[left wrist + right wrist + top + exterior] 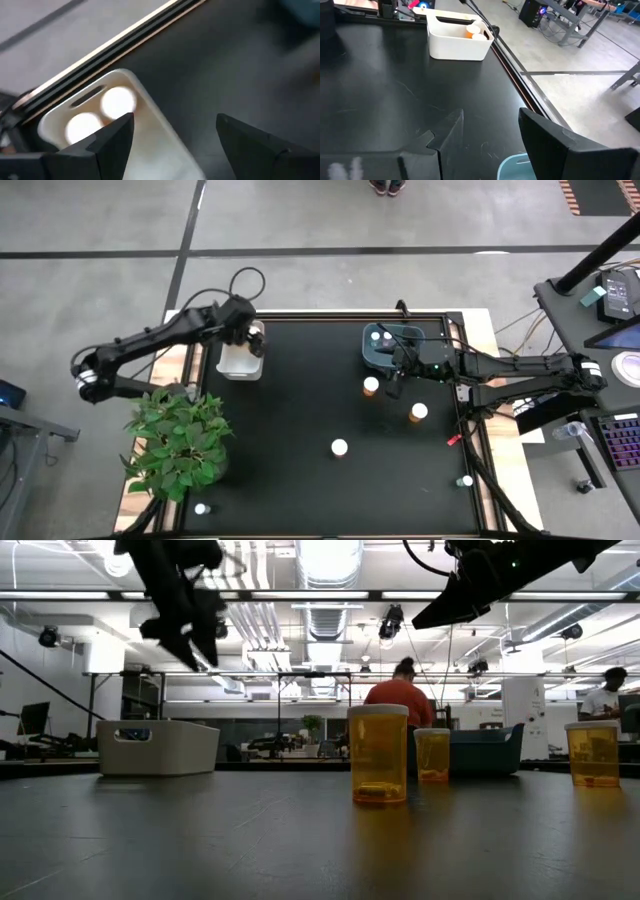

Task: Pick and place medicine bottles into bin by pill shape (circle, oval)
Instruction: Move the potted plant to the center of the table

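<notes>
My left gripper (pixel 254 338) hangs open and empty above the white bin (pixel 240 360) at the far left; two white-capped medicine bottles (pixel 118 102) stand in that bin. My right gripper (pixel 398 377) hovers open and empty beside the blue bin (pixel 385 348), which holds two capped bottles (pixel 381 336). On the black table stand two orange bottles (pixel 371 386) (pixel 418 413), a white-capped one (pixel 340 447) and two tiny ones (pixel 466 480) (pixel 202 508). In the low view the left gripper (pixel 198 645) and the right gripper (pixel 430 615) are both well above the tabletop.
A leafy potted plant (pixel 178 442) stands at the table's left near corner. Cables run along the table's right edge (pixel 462 430). People show in the room beyond the table (pixel 398 700). Bare black tabletop lies between the two bins and toward the near edge.
</notes>
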`<state>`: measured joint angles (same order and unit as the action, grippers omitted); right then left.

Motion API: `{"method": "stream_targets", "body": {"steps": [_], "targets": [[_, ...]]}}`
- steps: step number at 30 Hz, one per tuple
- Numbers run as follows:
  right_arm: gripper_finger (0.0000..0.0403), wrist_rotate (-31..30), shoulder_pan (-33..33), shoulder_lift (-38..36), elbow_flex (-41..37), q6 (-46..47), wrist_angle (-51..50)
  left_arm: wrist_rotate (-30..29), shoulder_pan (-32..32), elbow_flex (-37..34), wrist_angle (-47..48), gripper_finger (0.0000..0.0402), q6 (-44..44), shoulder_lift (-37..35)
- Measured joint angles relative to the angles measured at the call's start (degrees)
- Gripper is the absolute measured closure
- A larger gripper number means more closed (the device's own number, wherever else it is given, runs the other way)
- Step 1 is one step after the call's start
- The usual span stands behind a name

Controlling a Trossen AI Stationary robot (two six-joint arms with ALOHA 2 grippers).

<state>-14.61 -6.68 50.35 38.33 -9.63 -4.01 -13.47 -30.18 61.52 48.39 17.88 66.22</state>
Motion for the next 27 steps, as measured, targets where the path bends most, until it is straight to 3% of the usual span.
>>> {"method": "stream_targets", "body": {"steps": [22,27], "targets": [[0.0218,0.0,0.0,0.0,-0.4,0.6,0.1,2.0,21.3,22.0,-0.9,0.0136,10.4,-7.1],[0.0218,0.0,0.0,0.0,-0.4,-0.1,0.1,10.6,29.2,24.1,-11.2,0.0136,12.0,-5.9]]}}
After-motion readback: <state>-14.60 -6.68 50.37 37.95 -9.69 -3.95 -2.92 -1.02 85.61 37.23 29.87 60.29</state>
